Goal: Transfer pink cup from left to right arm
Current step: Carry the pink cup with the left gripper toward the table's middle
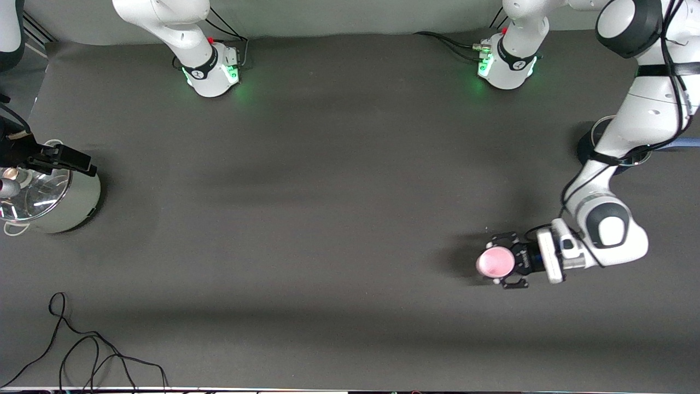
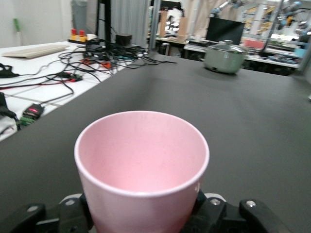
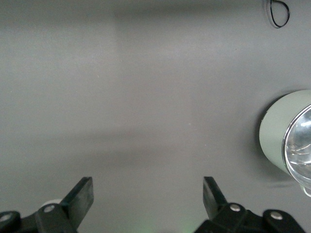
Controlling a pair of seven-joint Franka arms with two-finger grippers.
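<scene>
Pink cup (image 1: pixel 494 261) in left gripper (image 1: pixel 507 260).

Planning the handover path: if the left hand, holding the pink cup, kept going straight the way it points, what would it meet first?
Nothing close: the left hand grips the pink cup with bare table ahead. Farther along that line stands the lidded grey-green pot, though depth is hard to judge.

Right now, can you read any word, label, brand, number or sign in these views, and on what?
No text can be read in any view.
Pink cup, shut in the left gripper: plain, no print.
Bases of the two other arms: a small dark mark on each band, too small to read.
Lidded pot, under the open right gripper: no label visible.
</scene>
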